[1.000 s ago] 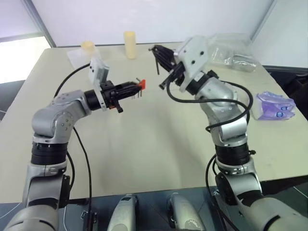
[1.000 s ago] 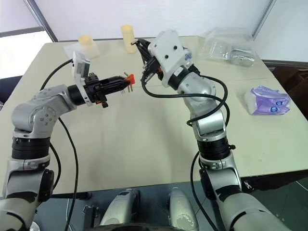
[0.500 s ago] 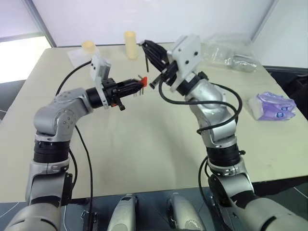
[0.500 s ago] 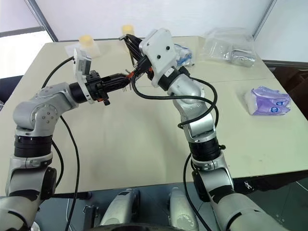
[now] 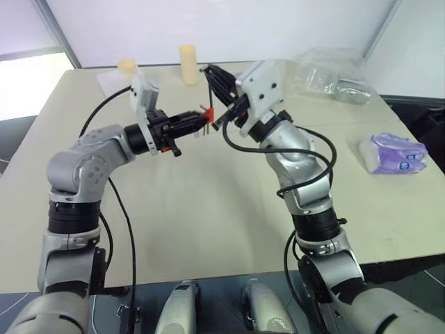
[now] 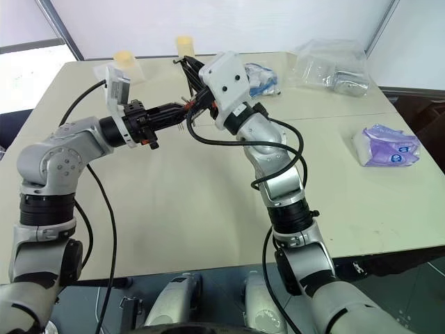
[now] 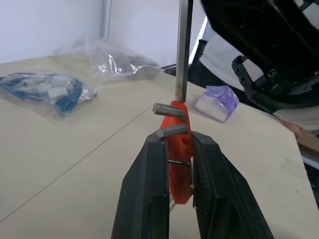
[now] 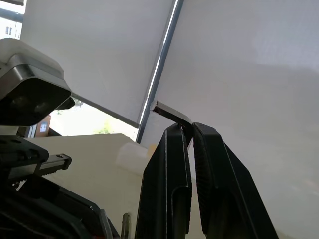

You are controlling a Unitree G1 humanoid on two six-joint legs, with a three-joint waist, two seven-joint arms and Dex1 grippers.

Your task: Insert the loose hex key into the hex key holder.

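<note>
The left hand (image 7: pixel 175 164) is clamping its two fingers shut on the hex key holder (image 7: pixel 178 149), gripping the red block by its flat sides so that the slotted edge and the short dark keys are left sticking out clear of the fingers. That leaves the edge free for a key to be brought to it. The arm is reaching out level over the tabletop (image 5: pixel 208 209), pointing toward the robot's right and offering the block to the other arm.

The right hand (image 8: pixel 188 130) is pinching the loose hex key (image 7: pixel 183 50) tight at its bend, with the short leg jutting past the fingertips and the long leg hanging straight down. Held this way, the free end of the key is acting as the working tip. This hand is sitting above and just beside the holder, angled upward and toward the robot's left.

In the left wrist view the key's lower end is standing at the holder's top edge, apparently touching it, though whether it is entering a slot is hard to tell.
</note>
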